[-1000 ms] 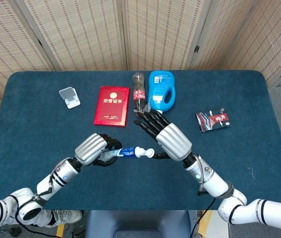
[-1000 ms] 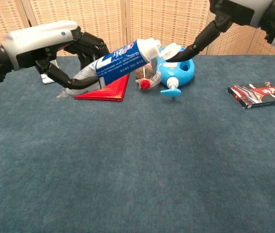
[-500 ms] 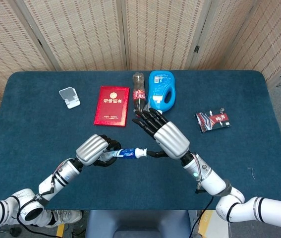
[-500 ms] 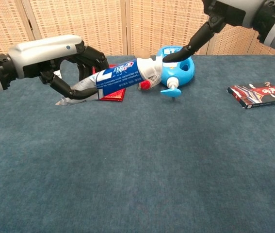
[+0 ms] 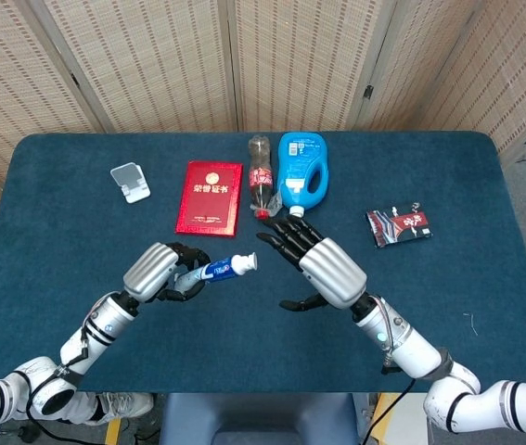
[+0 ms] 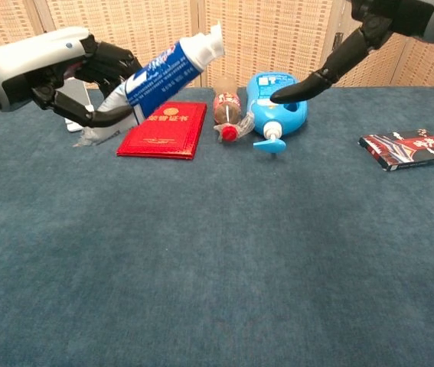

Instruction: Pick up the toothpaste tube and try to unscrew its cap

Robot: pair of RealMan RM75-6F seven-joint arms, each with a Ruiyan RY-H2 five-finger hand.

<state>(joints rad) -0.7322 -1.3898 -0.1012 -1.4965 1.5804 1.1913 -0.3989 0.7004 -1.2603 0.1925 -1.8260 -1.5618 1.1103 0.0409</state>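
The left hand (image 5: 154,271) grips the toothpaste tube (image 5: 211,271) around its lower body, fingers curled round it, and holds it up off the table (image 5: 485,176). In the chest view the tube (image 6: 163,69) slants upward from the left hand (image 6: 44,73), its white cap (image 6: 213,42) at the high end, pointing toward the right hand. In the head view the cap (image 5: 245,263) sits near the fingertips of the right hand (image 5: 323,267) but apart from them.

The right hand holds nothing: its fingers are spread and stretched forward, the thumb set off to the side. In the chest view one dark finger (image 6: 312,80) of it reaches down in front of the blue jug (image 6: 278,111).

Taking the tube as the landmark, a red booklet (image 5: 210,197) lies flat on the table just beyond it. A small brown bottle (image 5: 260,176) with a red cap lies beyond and to the right of the tube's cap, and the blue jug (image 5: 301,168) lies just beside that bottle, on its far side from the tube. A small white stand (image 5: 130,181) sits beyond the tube to the left. A dark packet (image 5: 397,225) lies well off to the right of the tube, past the right hand.
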